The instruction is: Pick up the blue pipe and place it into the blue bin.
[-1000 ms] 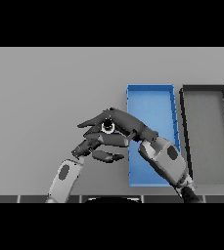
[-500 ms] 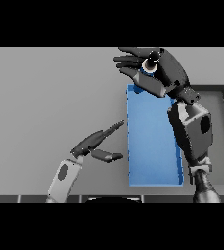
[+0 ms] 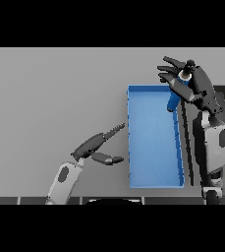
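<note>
Right hand [image 3: 195,86] curled round blue pipe [image 3: 174,100], held tilted over far right corner of blue bin [image 3: 153,183]. Left hand [image 3: 95,146] open, empty, near worktop's [image 3: 50,98] front edge, just left of bin.

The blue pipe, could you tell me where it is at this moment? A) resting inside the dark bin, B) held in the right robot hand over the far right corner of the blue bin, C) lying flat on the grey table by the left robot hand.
B: the right robot hand has its fingers curled round the blue pipe, which hangs above the far right corner of the blue bin; the left robot hand holds nothing.
</note>
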### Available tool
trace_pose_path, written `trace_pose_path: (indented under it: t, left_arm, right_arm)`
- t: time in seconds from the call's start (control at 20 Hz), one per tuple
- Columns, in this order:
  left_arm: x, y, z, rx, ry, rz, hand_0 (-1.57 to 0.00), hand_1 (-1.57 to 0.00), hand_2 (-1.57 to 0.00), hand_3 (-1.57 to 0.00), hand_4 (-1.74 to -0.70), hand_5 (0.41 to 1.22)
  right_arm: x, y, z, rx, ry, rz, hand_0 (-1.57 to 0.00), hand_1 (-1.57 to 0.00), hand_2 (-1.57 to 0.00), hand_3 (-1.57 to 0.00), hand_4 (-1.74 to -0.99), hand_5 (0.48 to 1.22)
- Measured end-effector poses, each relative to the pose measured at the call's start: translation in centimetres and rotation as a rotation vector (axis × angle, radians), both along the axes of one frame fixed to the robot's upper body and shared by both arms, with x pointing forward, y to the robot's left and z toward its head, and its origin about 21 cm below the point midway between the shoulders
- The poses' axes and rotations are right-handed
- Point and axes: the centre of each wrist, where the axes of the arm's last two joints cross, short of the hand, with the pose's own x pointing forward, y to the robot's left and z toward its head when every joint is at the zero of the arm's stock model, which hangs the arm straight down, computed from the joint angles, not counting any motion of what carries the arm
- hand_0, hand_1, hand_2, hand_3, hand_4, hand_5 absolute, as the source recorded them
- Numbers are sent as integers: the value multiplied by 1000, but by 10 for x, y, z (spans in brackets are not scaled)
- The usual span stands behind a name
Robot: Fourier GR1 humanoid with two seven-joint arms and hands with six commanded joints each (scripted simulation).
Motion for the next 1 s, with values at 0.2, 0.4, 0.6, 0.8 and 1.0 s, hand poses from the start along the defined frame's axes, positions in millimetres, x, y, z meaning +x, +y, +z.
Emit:
trace_pose_path:
  t: [0.2,0.4,0.6,0.8,1.0]
  left_arm:
    - [1,4,-2,-3,13,17,1,1,1,1,-879,425]
    - [-1,2,-2,-8,13,6,1,1,1,1,-884,425]
    - [-7,4,-2,-11,11,4,1,1,1,1,-886,420]
    - [-5,-1,1,3,22,11,1,1,1,1,-882,421]
    - [-5,3,-1,0,17,13,1,1,1,1,-878,427]
  right_arm:
    - [-15,-19,-47,-13,136,-94,-1571,-1571,-1571,-1571,-1741,1221]
    - [-30,-23,-80,-31,266,-211,-1571,-1571,-1571,-1571,-1741,1221]
    - [-43,-21,-106,-72,406,-309,-1571,-1571,-1571,-1127,-1741,1221]
    - [-44,-13,-118,-149,406,-384,-1465,-1336,-1339,-788,-1678,1221]
    - [-36,-11,-128,-207,451,-400,-599,-547,-548,-322,-1337,1221]
